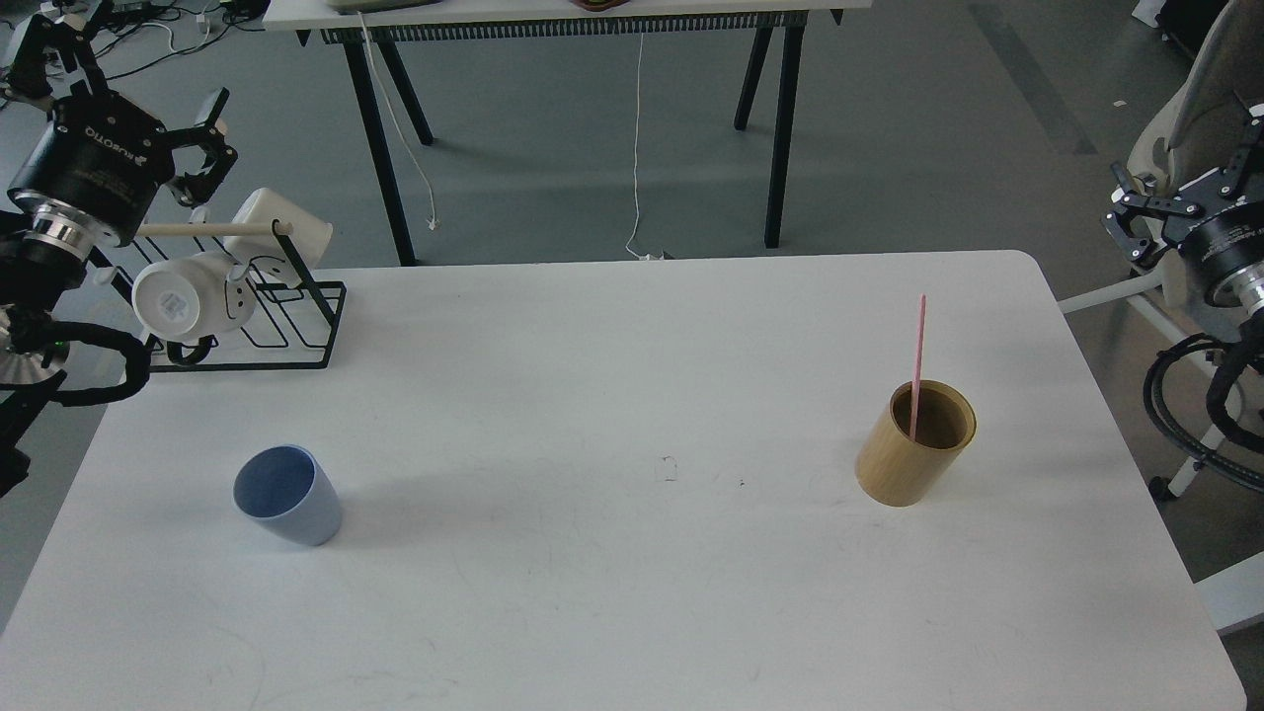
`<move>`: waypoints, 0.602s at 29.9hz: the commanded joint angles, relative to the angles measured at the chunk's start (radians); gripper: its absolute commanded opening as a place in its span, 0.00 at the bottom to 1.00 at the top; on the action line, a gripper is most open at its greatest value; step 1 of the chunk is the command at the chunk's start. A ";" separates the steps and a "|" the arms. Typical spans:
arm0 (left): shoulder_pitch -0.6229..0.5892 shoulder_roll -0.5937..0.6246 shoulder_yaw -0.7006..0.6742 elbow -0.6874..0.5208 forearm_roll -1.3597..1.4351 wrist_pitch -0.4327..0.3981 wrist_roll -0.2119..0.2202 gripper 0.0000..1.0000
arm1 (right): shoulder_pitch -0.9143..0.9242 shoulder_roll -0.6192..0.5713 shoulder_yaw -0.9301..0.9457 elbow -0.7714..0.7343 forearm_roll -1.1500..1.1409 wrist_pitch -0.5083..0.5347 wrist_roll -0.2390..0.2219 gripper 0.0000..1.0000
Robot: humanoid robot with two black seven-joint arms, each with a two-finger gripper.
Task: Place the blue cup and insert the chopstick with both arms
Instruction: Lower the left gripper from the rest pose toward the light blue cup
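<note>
The blue cup (286, 508) stands upright at the front left of the white table (632, 592), empty. The single pink chopstick (918, 360) stands tilted inside the tan wooden holder (915, 444) at the right of the table. My left gripper (138, 69) is open and empty, raised off the table's back left corner, above the mug rack and far from the cup. My right gripper (1180, 173) is open and empty, raised beyond the table's right edge, well apart from the holder.
A black wire rack (286, 331) with a pale wooden rod (207, 230) holds two white mugs (188, 296) at the back left corner, right under my left gripper. A second table (592, 20) stands behind. A chair (1205, 118) stands at the right.
</note>
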 commanded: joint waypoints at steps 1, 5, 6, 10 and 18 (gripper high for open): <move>0.012 0.109 0.016 -0.108 0.161 0.000 0.000 1.00 | -0.005 -0.004 0.000 0.000 0.000 0.000 0.000 0.99; 0.012 0.153 0.015 -0.124 0.360 0.000 -0.012 1.00 | -0.005 -0.008 0.007 0.000 0.001 0.000 0.003 0.99; 0.012 0.169 0.015 -0.128 0.405 0.000 -0.018 1.00 | -0.005 -0.006 0.012 -0.002 0.001 0.000 0.006 0.99; 0.045 0.253 0.023 -0.183 0.558 0.000 -0.034 0.99 | -0.005 -0.006 0.015 -0.002 0.001 0.000 0.008 0.99; 0.159 0.330 0.036 -0.320 1.006 0.000 -0.117 0.93 | -0.025 -0.008 0.066 -0.008 0.006 0.000 0.024 0.99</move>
